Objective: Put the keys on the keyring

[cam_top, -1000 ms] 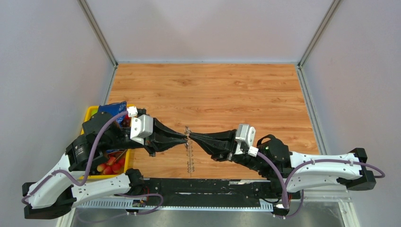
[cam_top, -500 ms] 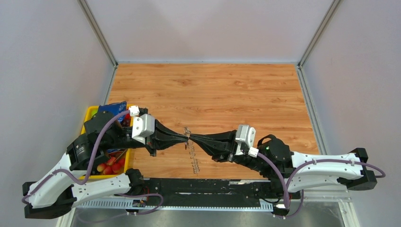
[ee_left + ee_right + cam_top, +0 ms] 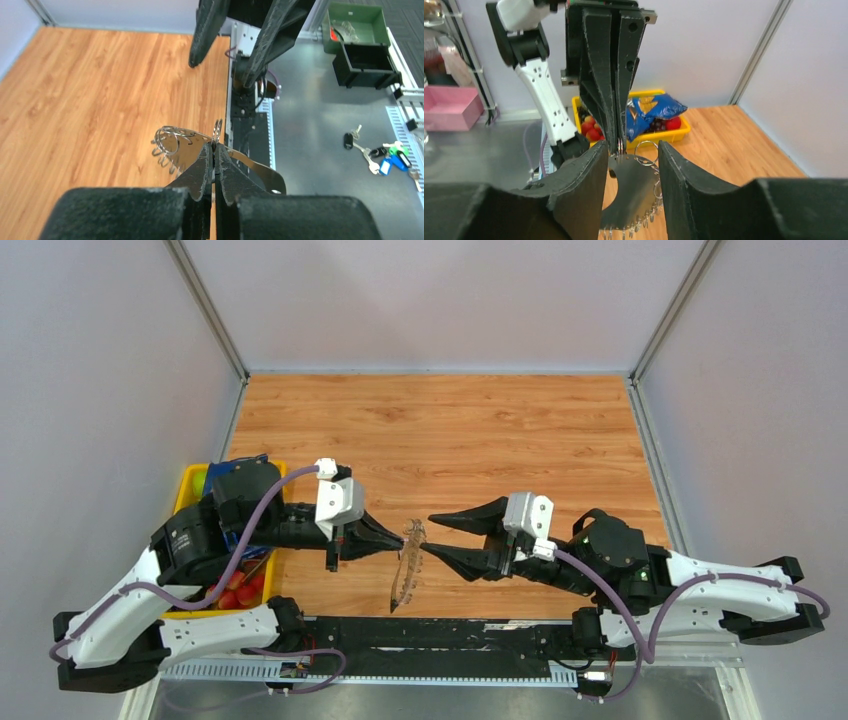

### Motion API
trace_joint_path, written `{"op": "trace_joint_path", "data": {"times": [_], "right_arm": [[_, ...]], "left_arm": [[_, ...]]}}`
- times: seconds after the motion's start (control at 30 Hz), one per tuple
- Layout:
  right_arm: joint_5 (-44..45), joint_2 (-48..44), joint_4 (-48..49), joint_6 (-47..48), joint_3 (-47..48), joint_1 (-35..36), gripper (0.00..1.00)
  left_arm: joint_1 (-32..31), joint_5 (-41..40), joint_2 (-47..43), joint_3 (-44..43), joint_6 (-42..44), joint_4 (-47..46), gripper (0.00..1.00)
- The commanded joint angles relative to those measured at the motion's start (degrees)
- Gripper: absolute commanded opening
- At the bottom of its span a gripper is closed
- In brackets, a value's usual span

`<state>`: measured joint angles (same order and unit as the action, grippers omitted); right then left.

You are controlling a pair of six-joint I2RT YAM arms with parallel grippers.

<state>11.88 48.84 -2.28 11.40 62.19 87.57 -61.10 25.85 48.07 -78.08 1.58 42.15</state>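
Over the near part of the wooden table (image 3: 450,430), the left gripper (image 3: 400,543) was pinched fully shut on the upper edge of the keyring (image 3: 406,575), which hung from it at a slant with its lower end toward the arm bases. From the left wrist the keyring (image 3: 175,142) showed as thin grey metal with a fringe of small loops, clamped between the closed black fingers (image 3: 202,167).

Facing it from the other side, the right gripper (image 3: 427,532) stood partly open and held nothing. Its two fingertips were spread apart just beside the ring's top. In the right wrist view the keyring (image 3: 629,200) lay between the parted fingers (image 3: 579,185) (whether either one touched the metal could not be told), and the left gripper (image 3: 618,142) came down from above onto it.

Off the wood, on the grey bench beside the table, lay the keys (image 3: 378,152), a small bunch with coloured tags, well apart from the ring. A yellow bin (image 3: 188,480) of red fruit sat by the left arm.
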Motion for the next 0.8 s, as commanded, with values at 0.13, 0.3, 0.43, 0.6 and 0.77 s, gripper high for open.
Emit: {"op": "trace_joint_path", "data": {"times": [0.13, 0.3, 0.43, 0.6, 0.77], "right_arm": [[-4.7, -1.19, -23.07, -1.54, 7.49, 0.17, 0.45], [-6.72, 1.14, -28.81, -2.1, 10.47, 0.22, 0.4], [-6.61, 4.32, -31.02, -2.93, 12.23, 0.17, 0.36], [-4.8, 6.59, -30.83, -3.53, 13.47, 0.16, 0.33], [-4.03, 7.74, -29.68, -3.77, 14.09, 0.08, 0.33]], "left_arm": [[-0.15, 7.38, 5.13, -4.19, 2.78, 8.25, 0.0], [-0.17, 7.12, 6.23, -3.52, 3.16, 8.93, 0.0], [-0.2, 6.45, 6.71, -3.31, 3.67, 9.37, 0.0], [-0.16, 6.71, 6.71, -2.53, 4.28, 8.81, 0.0], [-0.16, 7.11, 7.1, -2.41, 5.05, 8.62, 0.0]]}}
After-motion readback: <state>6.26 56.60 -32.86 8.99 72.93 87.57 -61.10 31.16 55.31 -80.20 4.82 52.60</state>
